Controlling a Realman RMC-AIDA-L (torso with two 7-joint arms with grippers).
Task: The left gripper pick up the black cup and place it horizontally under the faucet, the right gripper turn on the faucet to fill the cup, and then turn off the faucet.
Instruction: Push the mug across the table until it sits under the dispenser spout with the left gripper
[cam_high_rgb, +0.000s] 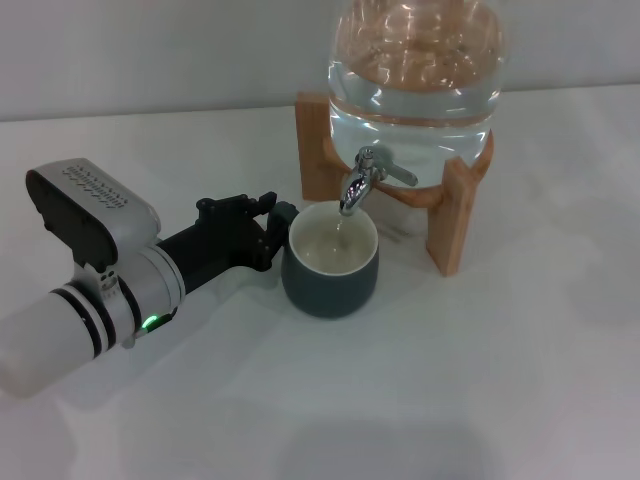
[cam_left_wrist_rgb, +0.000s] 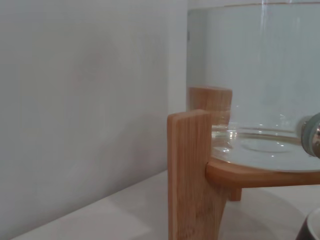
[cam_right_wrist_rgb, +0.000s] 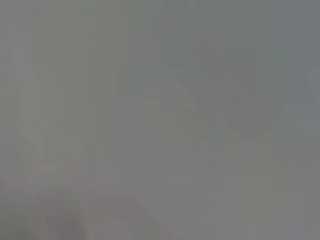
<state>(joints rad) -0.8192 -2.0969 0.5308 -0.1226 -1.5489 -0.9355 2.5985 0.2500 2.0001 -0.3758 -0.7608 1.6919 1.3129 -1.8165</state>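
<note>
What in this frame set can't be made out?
- Right gripper: absent from the head view; the right wrist view is only featureless grey.
- Left gripper fingers: at the black cup, grip hidden by their own bulk.
- Glass jar: top cut off by the head view's edge.
- Faucet: flow too faint to judge.

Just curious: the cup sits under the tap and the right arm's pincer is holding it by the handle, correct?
Not quite. In the head view the left pincer is at the cup handle, not the right. The cup does sit under the tap.
</note>
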